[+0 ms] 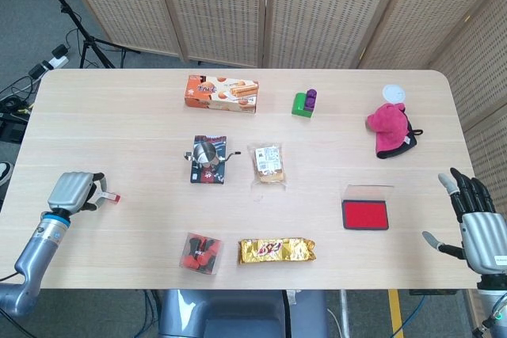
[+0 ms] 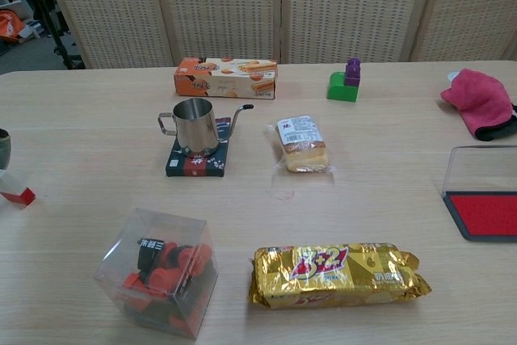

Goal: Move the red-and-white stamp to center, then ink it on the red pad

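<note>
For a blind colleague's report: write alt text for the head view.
The left hand closes its fingers on the small red-and-white stamp at the wooden table's left edge. The open red ink pad lies far right, near the open right hand.
</note>
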Controlling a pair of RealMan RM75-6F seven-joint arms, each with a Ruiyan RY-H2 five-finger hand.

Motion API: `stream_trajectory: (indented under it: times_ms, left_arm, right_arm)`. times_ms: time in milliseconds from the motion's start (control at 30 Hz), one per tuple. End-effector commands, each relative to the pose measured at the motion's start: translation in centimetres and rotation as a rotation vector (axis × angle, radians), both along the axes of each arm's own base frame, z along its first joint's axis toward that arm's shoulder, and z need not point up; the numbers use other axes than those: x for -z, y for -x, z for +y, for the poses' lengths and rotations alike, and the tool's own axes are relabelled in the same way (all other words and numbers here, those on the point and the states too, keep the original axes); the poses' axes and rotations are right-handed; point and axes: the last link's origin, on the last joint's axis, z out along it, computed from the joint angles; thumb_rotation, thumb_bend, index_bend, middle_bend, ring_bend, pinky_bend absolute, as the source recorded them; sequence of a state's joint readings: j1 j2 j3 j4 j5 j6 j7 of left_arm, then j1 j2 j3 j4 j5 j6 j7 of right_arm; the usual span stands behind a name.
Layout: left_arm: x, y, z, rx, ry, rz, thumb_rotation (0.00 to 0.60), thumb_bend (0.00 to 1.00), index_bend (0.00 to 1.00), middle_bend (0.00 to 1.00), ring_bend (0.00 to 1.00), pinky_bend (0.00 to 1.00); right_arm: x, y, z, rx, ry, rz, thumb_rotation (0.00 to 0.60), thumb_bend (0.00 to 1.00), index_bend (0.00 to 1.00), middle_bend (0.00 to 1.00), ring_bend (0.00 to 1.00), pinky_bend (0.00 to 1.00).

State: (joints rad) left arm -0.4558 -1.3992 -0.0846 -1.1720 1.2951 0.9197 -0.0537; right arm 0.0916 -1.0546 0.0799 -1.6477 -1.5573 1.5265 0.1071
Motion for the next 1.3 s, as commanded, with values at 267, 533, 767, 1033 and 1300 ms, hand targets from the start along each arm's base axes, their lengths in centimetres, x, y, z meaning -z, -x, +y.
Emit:
stream_trajectory:
  times_ms: [267,533,767,1033,1300]
  left_arm:
    - [-2.2,-5.3,0.9,0.091,0.014,-0.016,0.600,0.32,0.60,0.96,0.98,1.00]
    - [-2.3,-14.9,2.1,0.247,0.108,0.015,0.600,0.32,0.60,0.96,0.98,1.00]
    - [2.4,-22.9,3.2,0.327,0.197,0.000,0.600,0.32,0.61,0.96,0.98,1.00]
    - [7.7,-28.1,4.1,0.321,0.275,0.058,0.600,0.32,0.61,0.96,0.98,1.00]
    - [10.5,-30.0,4.9,0.301,0.312,0.090,0.600,0.32,0.61,0.96,0.98,1.00]
  right_arm:
    - [-0.1,0.1,-0.1,0.004,-0.001,-0.002,0.600,0.00,0.00,0.00,0.00,0.00]
    - [-0.2,0.3,-0.4,0.020,0.006,-0.003,0.600,0.00,0.00,0.00,0.00,0.00]
    - [-0.1,0.6,-1.0,0.046,0.003,-0.007,0.600,0.00,0.00,0.00,0.00,0.00]
    - [-0.4,1.2,-1.7,0.074,0.012,-0.011,0.600,0.00,0.00,0.00,0.00,0.00]
    - [-0.9,2.0,-2.0,0.108,0.023,-0.023,0.600,0.00,0.00,0.00,0.00,0.00]
